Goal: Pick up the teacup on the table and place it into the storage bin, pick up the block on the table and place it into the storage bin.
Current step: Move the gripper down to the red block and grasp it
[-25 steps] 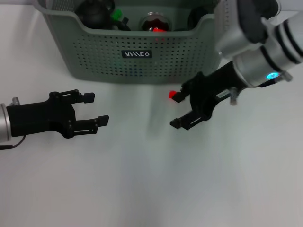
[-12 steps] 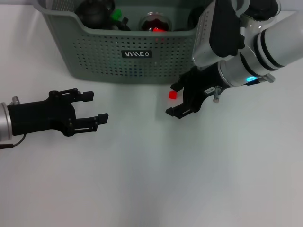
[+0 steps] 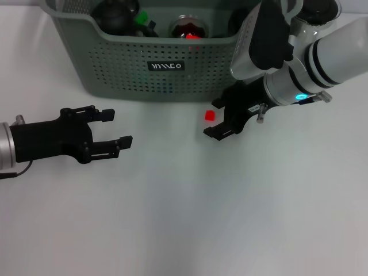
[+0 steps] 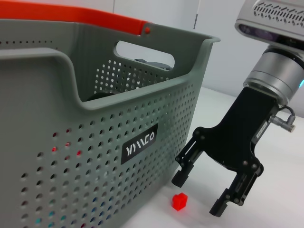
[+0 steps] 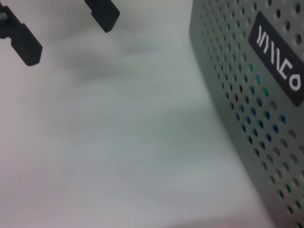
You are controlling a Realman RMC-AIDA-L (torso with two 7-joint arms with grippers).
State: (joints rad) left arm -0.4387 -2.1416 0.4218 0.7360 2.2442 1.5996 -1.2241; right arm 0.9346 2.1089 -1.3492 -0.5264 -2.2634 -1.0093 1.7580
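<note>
- Lying on the white bench [image 3: 184, 218]: small red cube block [image 3: 210, 115], just in front of the large grey-green perforated plastic storage bin [image 3: 161, 69], apart from its wall.
- Hovering just beside the block, toward the robot's right: right hand [image 3: 217, 118], fingers spread wide, empty, clearly the nearer.
- Resting well apart: left hand [image 3: 115, 129], spread wide, empty.
- No teacup seen on the bench.

A small red block [image 3: 210, 115] lay on the white surface [image 3: 184, 218], just in front of the storage bin [image 3: 167, 69] and apart from it. The bin was a grey-green perforated basket, upright, with a black label [image 3: 166, 66] lettered in white, dark items inside.
</note>
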